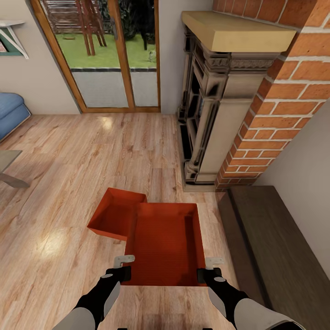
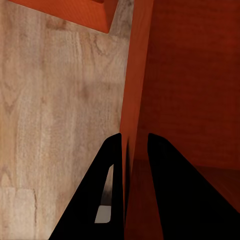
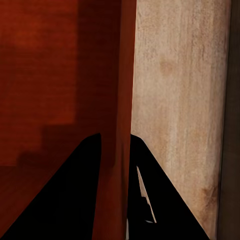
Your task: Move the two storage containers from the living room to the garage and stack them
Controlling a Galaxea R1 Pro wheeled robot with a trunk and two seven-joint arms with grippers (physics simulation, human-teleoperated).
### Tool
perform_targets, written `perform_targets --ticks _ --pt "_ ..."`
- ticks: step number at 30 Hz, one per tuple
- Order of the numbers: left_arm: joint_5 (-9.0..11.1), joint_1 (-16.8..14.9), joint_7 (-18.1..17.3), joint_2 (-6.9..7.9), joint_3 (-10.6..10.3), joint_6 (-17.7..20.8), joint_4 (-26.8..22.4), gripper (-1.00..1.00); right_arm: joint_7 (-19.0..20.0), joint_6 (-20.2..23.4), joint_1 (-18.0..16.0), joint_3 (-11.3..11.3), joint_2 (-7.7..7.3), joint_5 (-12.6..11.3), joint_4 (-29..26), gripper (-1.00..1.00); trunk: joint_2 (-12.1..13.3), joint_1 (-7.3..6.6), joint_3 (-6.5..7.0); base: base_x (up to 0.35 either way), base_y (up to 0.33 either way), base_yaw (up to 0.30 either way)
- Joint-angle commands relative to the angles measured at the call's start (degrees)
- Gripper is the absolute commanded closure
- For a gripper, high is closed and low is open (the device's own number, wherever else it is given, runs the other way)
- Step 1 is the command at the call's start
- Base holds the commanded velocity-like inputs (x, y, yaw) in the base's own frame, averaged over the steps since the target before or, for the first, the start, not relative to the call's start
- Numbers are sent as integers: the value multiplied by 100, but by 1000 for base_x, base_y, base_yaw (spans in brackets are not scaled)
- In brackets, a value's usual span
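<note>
Red-orange near container (image 1: 167, 243) is pinched at both side walls by your left gripper (image 1: 123, 267) and right gripper (image 1: 210, 269), still in the living room beside the second container (image 1: 114, 215); lift level, then drive garageward.

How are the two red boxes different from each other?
The near box is gripped by both arms: the left gripper and right gripper each have jaws closed over a side wall. The far box is touched by neither. The near box faces straight ahead, while the far box sits turned at an angle. The near box also covers part of the far box. Both are the same red-orange colour, open-topped and empty.
</note>
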Motion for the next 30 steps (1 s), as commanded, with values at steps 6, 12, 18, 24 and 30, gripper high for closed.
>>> perform_targets --ticks 6,12,18,24,30 --pt "-96 -1 96 19 57 41 -16 100 -37 -29 -3 -40 -20 -25 6 100 -9 3 -8 0 0 0" --pt "-96 -1 98 17 58 42 -16 100 -44 -31 -3 -48 -20 -24 6 100 -9 3 -8 0 0 0" --pt "-96 -1 99 16 57 43 -16 100 -45 -24 -4 -49 -18 -24 6 100 -9 3 -8 0 0 0" --pt "-96 -1 101 16 57 19 -16 100 -45 -28 -2 -49 -18 -24 6 100 -9 3 -8 0 0 0" --pt "-96 -1 104 15 57 0 -28 100 -45 -28 -5 -49 -13 -30 6 100 -9 3 2 0 0 0"
